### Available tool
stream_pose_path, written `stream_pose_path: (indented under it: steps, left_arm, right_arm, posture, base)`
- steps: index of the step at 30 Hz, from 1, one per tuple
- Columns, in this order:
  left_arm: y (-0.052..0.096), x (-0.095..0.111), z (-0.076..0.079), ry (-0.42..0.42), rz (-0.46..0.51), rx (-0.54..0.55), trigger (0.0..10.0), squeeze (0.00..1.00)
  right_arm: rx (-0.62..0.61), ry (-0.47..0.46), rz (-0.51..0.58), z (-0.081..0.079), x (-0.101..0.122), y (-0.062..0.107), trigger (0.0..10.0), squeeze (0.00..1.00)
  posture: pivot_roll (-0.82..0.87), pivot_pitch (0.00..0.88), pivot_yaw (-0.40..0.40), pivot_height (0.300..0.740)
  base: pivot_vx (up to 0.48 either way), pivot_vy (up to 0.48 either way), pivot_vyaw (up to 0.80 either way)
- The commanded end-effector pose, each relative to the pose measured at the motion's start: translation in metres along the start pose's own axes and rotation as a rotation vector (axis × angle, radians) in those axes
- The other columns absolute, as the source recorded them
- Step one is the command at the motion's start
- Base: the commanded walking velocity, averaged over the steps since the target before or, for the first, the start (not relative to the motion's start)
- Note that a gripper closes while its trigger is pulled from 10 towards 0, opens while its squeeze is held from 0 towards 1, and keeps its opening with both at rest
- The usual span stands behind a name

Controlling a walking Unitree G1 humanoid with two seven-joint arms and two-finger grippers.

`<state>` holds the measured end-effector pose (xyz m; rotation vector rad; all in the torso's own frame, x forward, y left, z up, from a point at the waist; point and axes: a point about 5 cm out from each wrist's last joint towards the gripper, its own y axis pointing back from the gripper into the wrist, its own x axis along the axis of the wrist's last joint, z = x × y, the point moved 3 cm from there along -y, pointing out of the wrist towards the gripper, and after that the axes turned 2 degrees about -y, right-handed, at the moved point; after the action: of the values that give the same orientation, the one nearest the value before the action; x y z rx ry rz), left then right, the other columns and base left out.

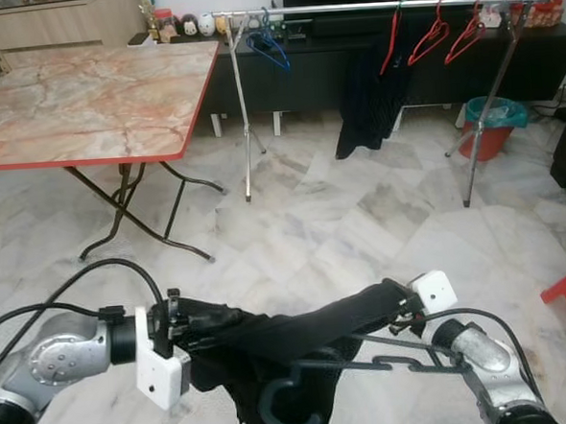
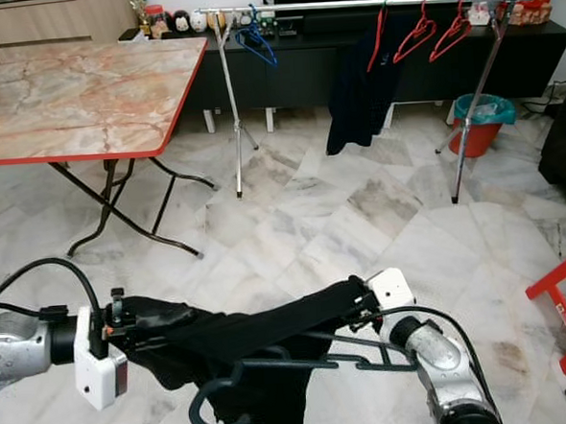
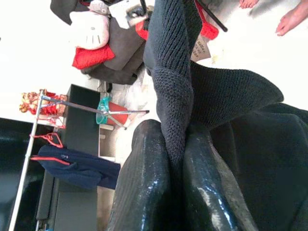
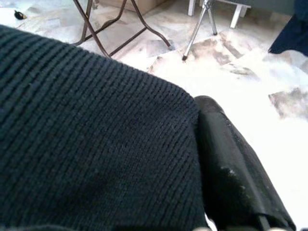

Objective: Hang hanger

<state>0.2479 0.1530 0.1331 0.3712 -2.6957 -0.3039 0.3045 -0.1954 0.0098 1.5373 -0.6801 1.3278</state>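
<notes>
Overhead, one rail (image 1: 367, 7): three red hangers (image 1: 431, 36), one blue hanger (image 1: 270, 47).

home living room | marble floor (image 1: 360, 217) | folding table (image 1: 84, 99) | clothes rail (image 1: 367, 7) | TV console (image 1: 351, 68)

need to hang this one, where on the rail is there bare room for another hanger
The widest bare stretch of the clothes rail runs between the blue hanger and the hung dark garment. It is crowded toward the right: two red hangers sit close together there. Both end effectors hold the black knit on its hanger.
</notes>
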Motion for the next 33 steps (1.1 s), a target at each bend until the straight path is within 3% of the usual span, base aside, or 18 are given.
stream_pose_path:
  steps: [1, 14, 19, 23, 26, 29, 33]
  left_arm:
    - [0.000, 0.004, -0.011, -0.028, 0.028, 0.031, 10.0, 0.00]
    - [-0.006, 0.006, -0.009, -0.014, 0.044, 0.028, 10.0, 0.00]
    - [-0.011, 0.008, -0.007, -0.001, 0.057, 0.041, 10.0, 0.00]
    - [-0.015, 0.010, -0.011, 0.030, 0.064, 0.076, 10.0, 0.00]
    - [-0.018, 0.013, -0.012, 0.034, 0.079, 0.085, 10.0, 0.00]
    - [-0.020, 0.015, -0.012, 0.049, 0.088, 0.100, 10.0, 0.00]
    - [-0.023, 0.019, -0.010, 0.056, 0.103, 0.095, 10.0, 0.00]
  right_arm:
    - [-0.033, -0.011, 0.002, 0.005, 0.002, -0.002, 10.0, 1.00]
    - [0.014, -0.029, 0.021, -0.003, 0.006, -0.006, 10.0, 1.00]
    - [0.143, -0.076, -0.028, -0.022, -0.006, -0.005, 10.0, 1.00]
    - [0.339, -0.105, -0.105, -0.050, -0.025, 0.004, 10.0, 1.00]
    - [0.382, -0.144, -0.118, -0.058, -0.031, 0.008, 10.0, 1.00]
    - [0.391, -0.161, -0.124, -0.059, -0.033, 0.010, 10.0, 1.00]
    - [0.335, -0.176, -0.123, -0.050, -0.034, 0.011, 10.0, 1.00]
  posture:
    - [0.11, 0.000, 0.027, 0.740]
    - [0.10, 0.000, 0.025, 0.740]
    - [0.09, 0.000, 0.025, 0.740]
    - [0.10, 0.000, 0.023, 0.740]
    - [0.10, 0.000, 0.023, 0.740]
    - [0.09, 0.000, 0.024, 0.740]
    - [0.09, 0.000, 0.025, 0.740]
  base:
    - [0.000, 0.000, 0.00]
    - [0.000, 0.000, 0.00]
    - [0.000, 0.000, 0.00]
    - [0.000, 0.000, 0.00]
    - [0.000, 0.000, 0.00]
    - [0.000, 0.000, 0.00]
    - [0.000, 0.000, 0.00]
